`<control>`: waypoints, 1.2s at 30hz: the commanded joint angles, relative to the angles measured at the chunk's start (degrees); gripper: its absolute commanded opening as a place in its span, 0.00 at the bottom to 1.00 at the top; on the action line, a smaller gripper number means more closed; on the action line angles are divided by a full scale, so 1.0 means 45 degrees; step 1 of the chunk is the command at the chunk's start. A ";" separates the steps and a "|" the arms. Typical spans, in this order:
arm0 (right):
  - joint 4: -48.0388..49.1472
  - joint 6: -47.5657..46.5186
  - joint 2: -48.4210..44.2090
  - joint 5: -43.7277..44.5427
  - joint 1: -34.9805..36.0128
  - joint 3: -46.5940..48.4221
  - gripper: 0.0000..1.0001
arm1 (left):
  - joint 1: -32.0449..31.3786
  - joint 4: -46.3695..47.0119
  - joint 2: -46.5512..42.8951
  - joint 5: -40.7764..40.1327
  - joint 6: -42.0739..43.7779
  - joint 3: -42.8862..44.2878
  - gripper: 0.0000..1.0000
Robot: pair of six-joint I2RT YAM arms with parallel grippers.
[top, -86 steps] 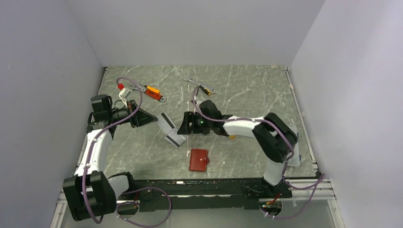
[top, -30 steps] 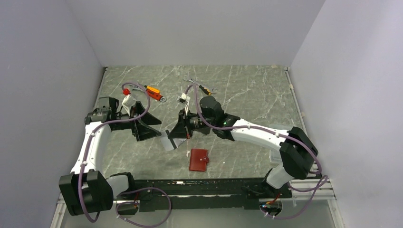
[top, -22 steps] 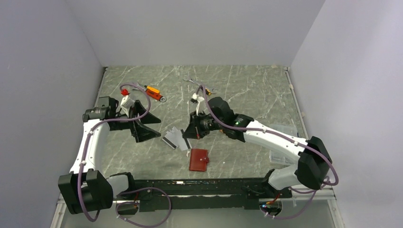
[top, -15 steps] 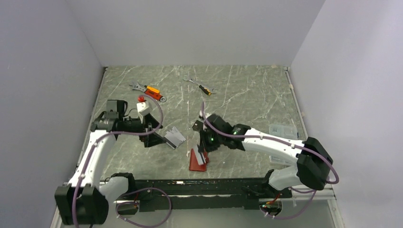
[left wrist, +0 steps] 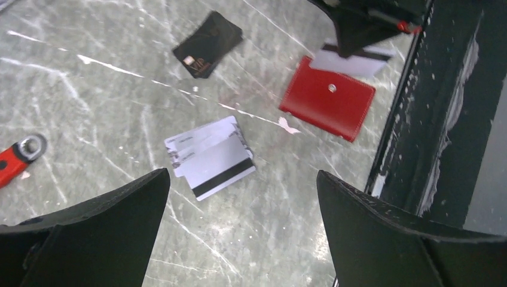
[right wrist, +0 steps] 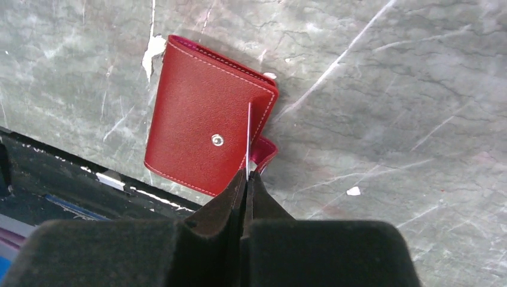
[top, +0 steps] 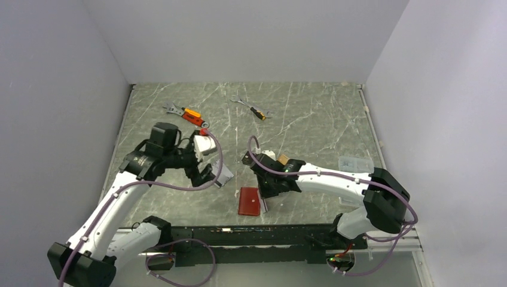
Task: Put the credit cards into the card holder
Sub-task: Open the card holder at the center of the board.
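The red card holder [top: 249, 201] lies closed near the table's front edge, snap up [right wrist: 203, 140]. My right gripper [top: 266, 192] is shut on a silver-grey credit card [right wrist: 249, 128], held on edge against the holder's right side by its tab. From the left wrist this card [left wrist: 359, 58] shows a dark stripe above the card holder [left wrist: 327, 97]. My left gripper [left wrist: 242, 239] hangs wide open above two overlapping silver-grey credit cards [left wrist: 209, 156], [top: 224, 175], touching neither. A black credit card [left wrist: 208, 43] lies flat farther off.
An orange-handled wrench and a yellow-and-black screwdriver lie toward the back of the marble table. A clear plastic piece [top: 353, 164] sits at the right. The black front rail [left wrist: 418, 119] runs just beside the card holder.
My right gripper carried its card from mid-table down to the card holder's right edge. My left arm swung right and nearer, over the silver-grey cards, its jaws spreading fully.
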 commanded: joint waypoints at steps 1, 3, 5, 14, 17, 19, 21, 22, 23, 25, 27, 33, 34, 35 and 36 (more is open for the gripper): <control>0.0077 0.0376 -0.0886 0.0182 -0.0432 -0.0339 0.00 | -0.2212 -0.1014 0.0320 -0.2346 0.1098 0.0240 0.99; 0.0359 0.0421 -0.1094 -0.0133 -0.0704 -0.0694 0.00 | -0.3528 -0.1308 0.0727 -0.3162 0.1255 0.0540 0.99; 0.0813 0.0428 -0.1238 -0.0527 -0.1047 -0.1163 0.00 | -0.4889 -0.1527 0.1232 -0.3885 0.1507 0.0930 0.99; 0.3555 0.0382 -0.1685 -0.2244 -0.2530 -0.3276 0.00 | -0.9228 -0.1275 0.3228 -0.5969 0.2303 0.1391 0.99; 0.4116 0.0229 -0.1745 -0.2876 -0.2905 -0.3665 0.00 | -1.0223 -0.0946 0.4295 -0.5983 0.2346 0.1886 0.99; 0.4348 0.0116 -0.1845 -0.3097 -0.3077 -0.3918 0.00 | -1.0605 -0.0792 0.5135 -0.5956 0.2537 0.2446 0.99; 0.4606 0.0047 -0.1951 -0.3404 -0.3260 -0.4252 0.00 | -1.0812 -0.0724 0.5966 -0.5727 0.2666 0.3106 0.99; 0.4793 0.0023 -0.2014 -0.3530 -0.3345 -0.4444 0.00 | -1.0925 -0.0736 0.6493 -0.5650 0.2716 0.3430 0.97; 0.4883 0.0005 -0.2097 -0.3624 -0.3441 -0.4624 0.00 | -1.0995 -0.0786 0.6939 -0.5616 0.2781 0.3768 0.94; 0.5074 -0.0023 -0.2276 -0.3704 -0.3527 -0.5045 0.00 | -1.1085 -0.0839 0.7622 -0.5664 0.2961 0.4047 0.86; 0.5243 0.0060 -0.2476 -0.3728 -0.3588 -0.5414 0.00 | -1.1136 -0.0712 0.8144 -0.5743 0.3047 0.4109 0.73; 0.5204 0.0043 -0.2913 -0.3646 -0.3770 -0.5921 0.00 | -1.1659 -0.0925 0.9837 -0.5365 0.3145 0.4609 0.68; 0.5144 0.0025 -0.3011 -0.3590 -0.3804 -0.5958 0.00 | -1.1736 -0.0829 1.0016 -0.5275 0.3073 0.4702 0.68; 0.5102 0.0023 -0.3086 -0.3541 -0.3838 -0.6007 0.00 | -1.1797 -0.0666 1.0128 -0.5188 0.3047 0.4728 0.69; 0.5073 0.0020 -0.3169 -0.3476 -0.3860 -0.6052 0.00 | -1.1856 -0.0401 1.0213 -0.5165 0.3081 0.4673 0.69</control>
